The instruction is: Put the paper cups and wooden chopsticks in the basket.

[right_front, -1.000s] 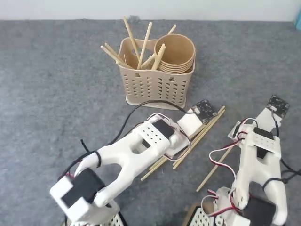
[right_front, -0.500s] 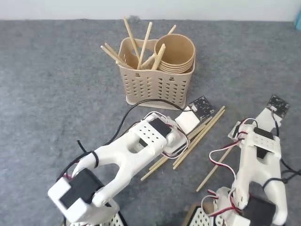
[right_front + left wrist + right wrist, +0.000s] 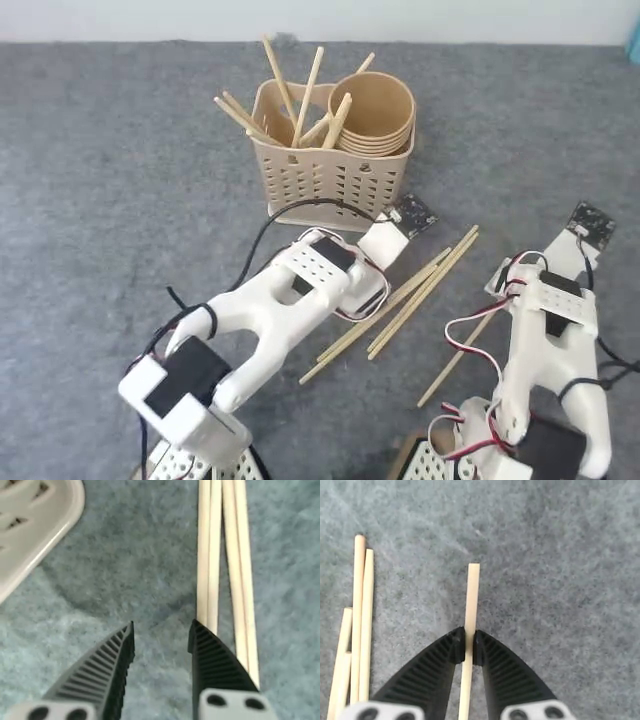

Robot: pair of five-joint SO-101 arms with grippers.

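Note:
The beige basket stands at the back with stacked paper cups and several chopsticks in it. A bundle of loose wooden chopsticks lies on the carpet in front of it. My left gripper is open, low over the carpet beside these chopsticks, with nothing between its fingers; the basket's corner is close by. In the high view the left gripper sits just in front of the basket. My right gripper is shut on a single chopstick that lies on the carpet.
Grey carpet covers the table, with open room to the left of the basket. Other chopstick ends lie beside the right gripper. The right arm stands at the front right, the single chopstick beside it.
The left arm has opened its gripper and lowered it a little beside the chopstick bundle. The right arm has kept still.

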